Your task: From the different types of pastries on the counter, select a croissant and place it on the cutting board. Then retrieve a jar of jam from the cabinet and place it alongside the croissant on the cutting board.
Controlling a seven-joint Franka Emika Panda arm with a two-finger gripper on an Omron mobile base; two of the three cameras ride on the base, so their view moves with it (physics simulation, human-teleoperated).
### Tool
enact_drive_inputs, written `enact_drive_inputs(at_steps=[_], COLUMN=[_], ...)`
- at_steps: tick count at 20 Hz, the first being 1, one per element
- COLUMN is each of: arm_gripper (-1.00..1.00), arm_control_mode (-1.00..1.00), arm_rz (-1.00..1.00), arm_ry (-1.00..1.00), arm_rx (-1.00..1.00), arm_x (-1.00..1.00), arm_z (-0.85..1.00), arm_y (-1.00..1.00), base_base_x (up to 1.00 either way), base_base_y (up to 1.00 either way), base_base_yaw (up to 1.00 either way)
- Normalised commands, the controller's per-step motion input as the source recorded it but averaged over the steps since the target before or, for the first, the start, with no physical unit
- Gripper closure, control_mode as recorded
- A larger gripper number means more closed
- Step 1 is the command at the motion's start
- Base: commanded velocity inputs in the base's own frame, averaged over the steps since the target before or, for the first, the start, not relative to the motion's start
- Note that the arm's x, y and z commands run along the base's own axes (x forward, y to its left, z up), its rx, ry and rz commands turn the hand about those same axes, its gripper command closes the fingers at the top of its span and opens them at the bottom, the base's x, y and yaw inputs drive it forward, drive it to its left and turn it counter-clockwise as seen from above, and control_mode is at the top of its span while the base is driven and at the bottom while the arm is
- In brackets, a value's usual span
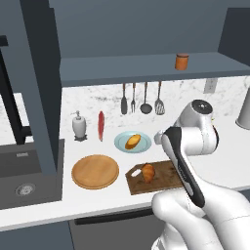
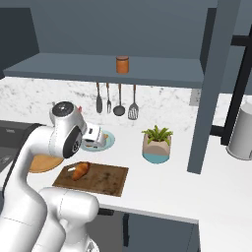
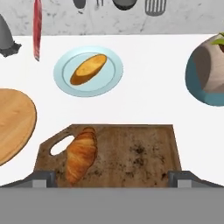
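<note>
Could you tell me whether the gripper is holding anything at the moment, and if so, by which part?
Nothing is held: the gripper has its jaws wide open above the cutting board, where the croissant lies free.

no readable text, no labels, no brands, no numbers on anything

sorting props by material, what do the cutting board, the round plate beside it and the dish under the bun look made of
Cutting board: dark wood, worn matte, stained and speckled.
Round plate: light wood, smooth, faint grain.
Dish under the bun: probably glazed ceramic, uniformly pale blue.
</note>
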Motion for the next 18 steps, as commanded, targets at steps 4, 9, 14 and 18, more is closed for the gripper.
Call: enact_drive_inputs(at_steps=[4,9,14,18], arm_gripper=[-1.0,-1.0,-1.0,-1.0], arm_control_mode=[-1.0,-1.0,-1.0,-1.0], arm_rz=[0.0,0.0,-0.02,-0.04], arm_ry=[-0.16,-0.16,-0.13,-0.06], arm_rx=[0.0,-0.02,-0.02,-0.03], arm_x=[0.0,0.0,0.0,0.0], arm_z=[0.39,0.38,0.39,0.33], arm_y=[-0.12,-0.14,-0.18,-0.29], base_base_x=[0.0,0.0,0.0,0.0], base_base_y=[0.0,0.0,0.0,0.0], base_base_yaw=[0.0,0.0,0.0,0.0])
